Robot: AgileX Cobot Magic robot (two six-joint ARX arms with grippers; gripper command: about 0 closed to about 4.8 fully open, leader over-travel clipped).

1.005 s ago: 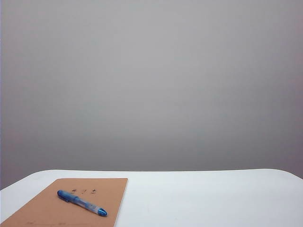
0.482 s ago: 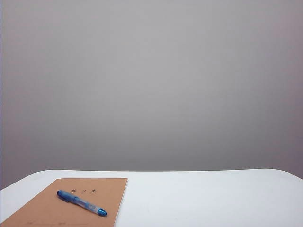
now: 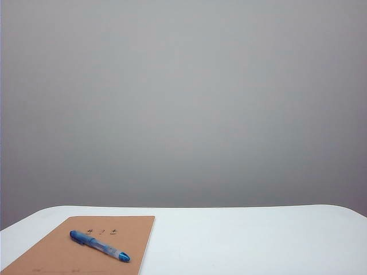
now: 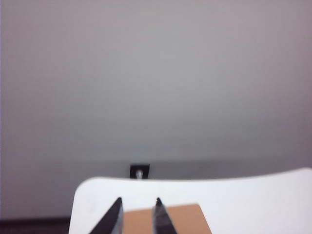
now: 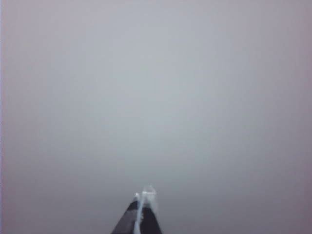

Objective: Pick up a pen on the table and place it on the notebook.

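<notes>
The blue pen lies slantwise on the tan notebook, which rests at the front left of the white table. Neither gripper shows in the exterior view. In the left wrist view my left gripper is open and empty, held back from the table and pointing level over the notebook; the pen is hidden there. My right gripper is shut with nothing between its fingers, facing only the plain grey wall.
A grey wall fills the background. The table's rounded far edge runs across the exterior view. A small dark fixture sits low on the wall beyond the table.
The exterior view shows no difference: pen and notebook lie as before, and no arm is in view.
</notes>
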